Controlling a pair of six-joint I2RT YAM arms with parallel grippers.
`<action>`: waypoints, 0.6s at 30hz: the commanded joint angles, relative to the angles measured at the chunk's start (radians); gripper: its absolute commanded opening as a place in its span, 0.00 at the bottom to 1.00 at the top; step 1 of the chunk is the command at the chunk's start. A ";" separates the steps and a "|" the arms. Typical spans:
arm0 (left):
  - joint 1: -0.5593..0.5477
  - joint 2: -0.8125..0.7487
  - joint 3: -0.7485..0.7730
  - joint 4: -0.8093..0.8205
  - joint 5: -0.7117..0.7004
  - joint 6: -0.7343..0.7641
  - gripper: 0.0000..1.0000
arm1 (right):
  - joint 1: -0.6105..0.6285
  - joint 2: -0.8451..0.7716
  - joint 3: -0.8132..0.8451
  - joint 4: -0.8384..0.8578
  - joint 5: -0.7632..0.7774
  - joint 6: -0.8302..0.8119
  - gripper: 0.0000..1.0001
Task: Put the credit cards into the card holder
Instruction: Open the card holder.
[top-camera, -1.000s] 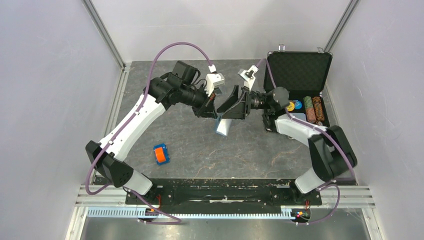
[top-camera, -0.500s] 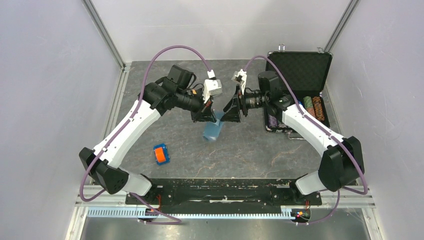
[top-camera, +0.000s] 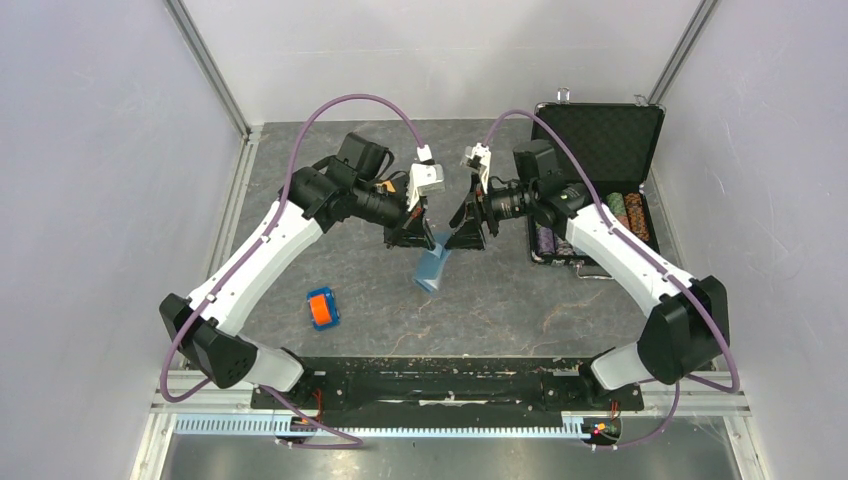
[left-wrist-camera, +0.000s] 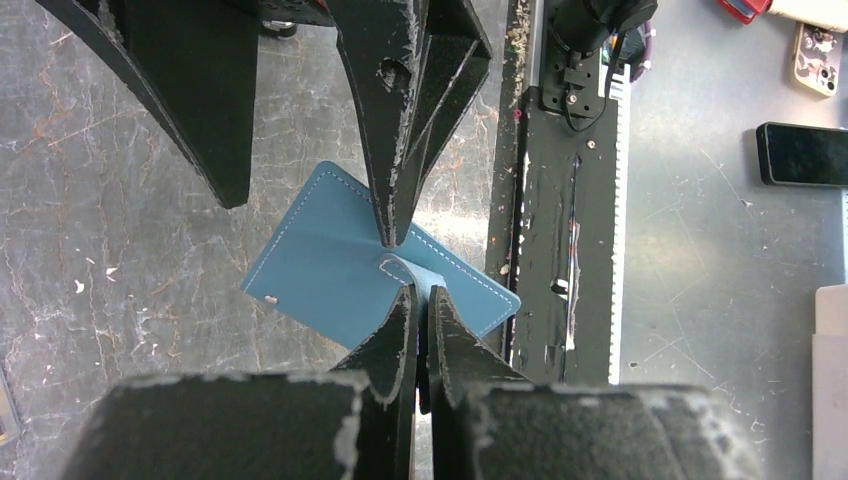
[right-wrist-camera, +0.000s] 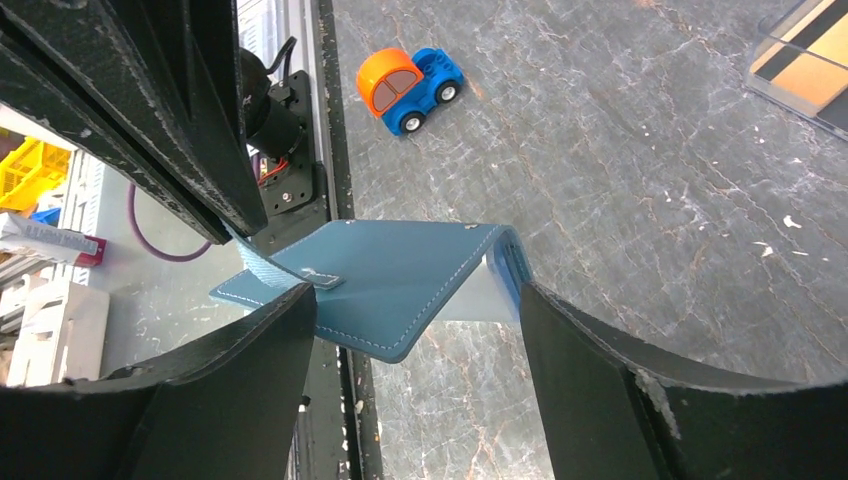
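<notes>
Left wrist view: left gripper (left-wrist-camera: 420, 290) clamps the teal card holder (left-wrist-camera: 330, 270) (near its snap tab (left-wrist-camera: 395, 266)), which hangs between the right gripper's (right-wrist-camera: 415, 300) wide-open fingers.

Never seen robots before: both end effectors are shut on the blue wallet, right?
Only the left end effector is shut on the blue wallet; the right end effector is open, fingers apart around it, as the right wrist view shows.
</notes>
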 joint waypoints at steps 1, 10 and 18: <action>-0.005 -0.040 -0.006 0.050 0.054 0.066 0.02 | 0.004 -0.045 0.051 -0.015 0.056 -0.030 0.78; -0.011 -0.052 -0.031 0.049 0.112 0.114 0.02 | 0.003 -0.056 0.101 0.027 0.078 -0.019 0.83; -0.019 -0.040 -0.025 0.015 0.129 0.147 0.02 | 0.004 -0.061 0.095 0.058 -0.003 0.009 0.85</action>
